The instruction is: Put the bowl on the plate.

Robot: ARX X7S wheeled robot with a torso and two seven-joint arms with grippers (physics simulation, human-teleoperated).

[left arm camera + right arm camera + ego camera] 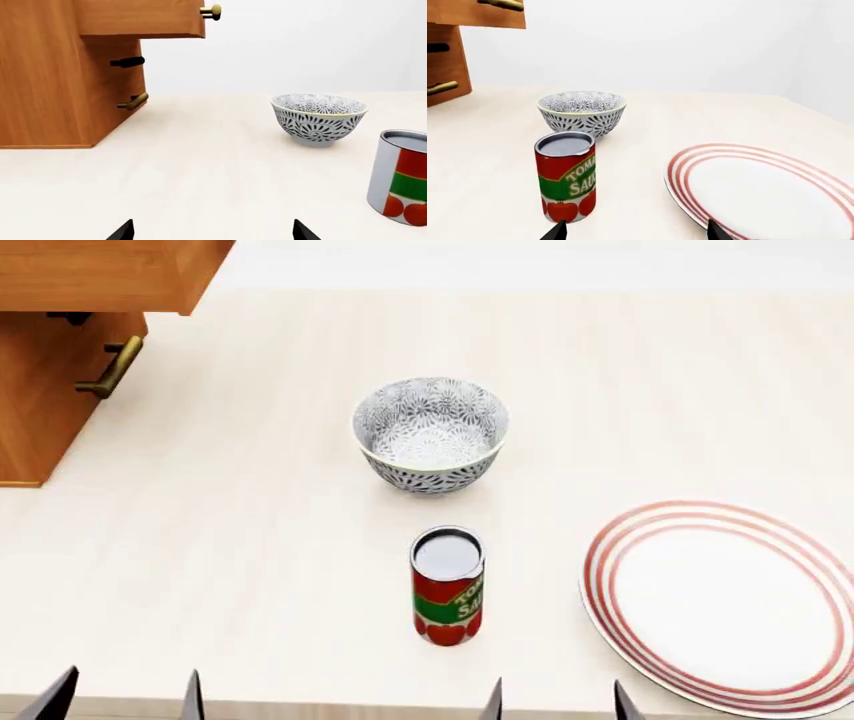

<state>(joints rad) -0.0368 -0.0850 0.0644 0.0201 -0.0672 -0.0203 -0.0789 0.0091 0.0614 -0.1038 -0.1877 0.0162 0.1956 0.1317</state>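
- My left hand (pixel 127 695) hovered at the near edge of the pale wood-grain worktop (pixel 267 540), its two dark fingertips spread apart with nothing between them. It was open, I judged, because no grasp had begun.
- My right hand (pixel 554 700) waited the same way, fingers parted and empty, low over the near edge.
- Just ahead of my right hand stood the red tomato-sauce can with its green band and silver lid (pixel 447 585), upright. It sat between that hand and the bowl, so a straight reach from there risked knocking it over.
- Beyond the can sat the small deep round bowl, white with a dense grey-blue floral pattern and a pale rim (pixel 430 435), upright and empty near the worktop's middle, apart from everything else.
- From the left wrist view the bowl (pixel 319 119) had bare worktop in front of it, with the can (pixel 400 177) off to one side, so the left hand seemed to have the cleaner approach.
- The large flat white plate with concentric red rings (pixel 727 605) lay on my right, near the front edge, empty and well apart from the bowl. The bowl could be carried straight to it, clear of the can.
- The brown wooden cabinet with brass handles (pixel 60 360) stood at the far left, one drawer jutting out, clear of any path to the plate.
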